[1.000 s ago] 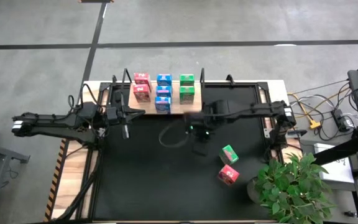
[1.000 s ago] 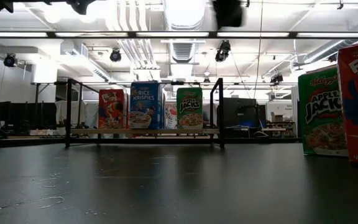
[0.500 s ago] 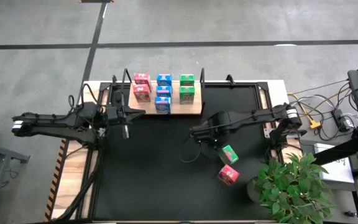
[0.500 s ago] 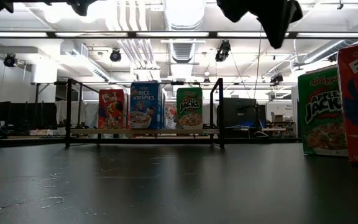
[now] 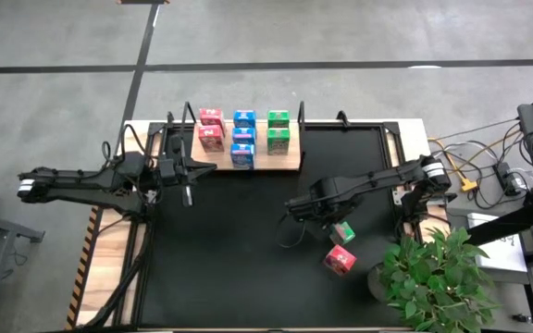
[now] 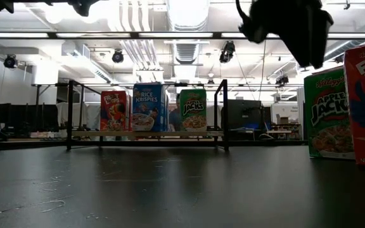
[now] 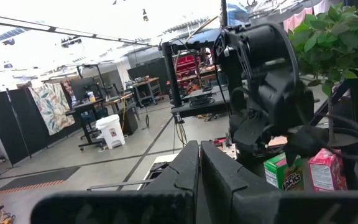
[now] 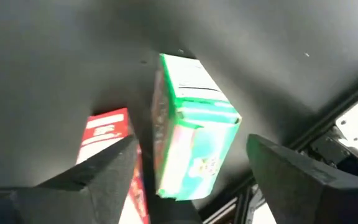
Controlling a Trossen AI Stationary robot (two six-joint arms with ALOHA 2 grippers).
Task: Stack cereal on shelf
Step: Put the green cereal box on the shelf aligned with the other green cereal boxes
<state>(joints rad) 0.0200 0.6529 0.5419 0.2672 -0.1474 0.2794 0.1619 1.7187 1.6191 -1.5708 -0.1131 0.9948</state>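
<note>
Well away from the shelf's (image 5: pixel 288 159) near edge, out on the black mat (image 5: pixel 229 268), the right gripper (image 5: pixel 325 219) hung directly above the loose green box (image 8: pixel 191 134), its fingers spread wide with the box showing in the gap between them, nothing yet held. The box stood upright, and a pink-red box (image 5: pixel 340 260) stood close beside it, farther from the shelf. The left gripper (image 5: pixel 187 172), pinched shut, waited by the shelf's left end, well apart from both; the right arm was plainly the nearer.

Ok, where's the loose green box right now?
High view: green box stands on the mat's right side, under the open right gripper, beside the red box.
</note>
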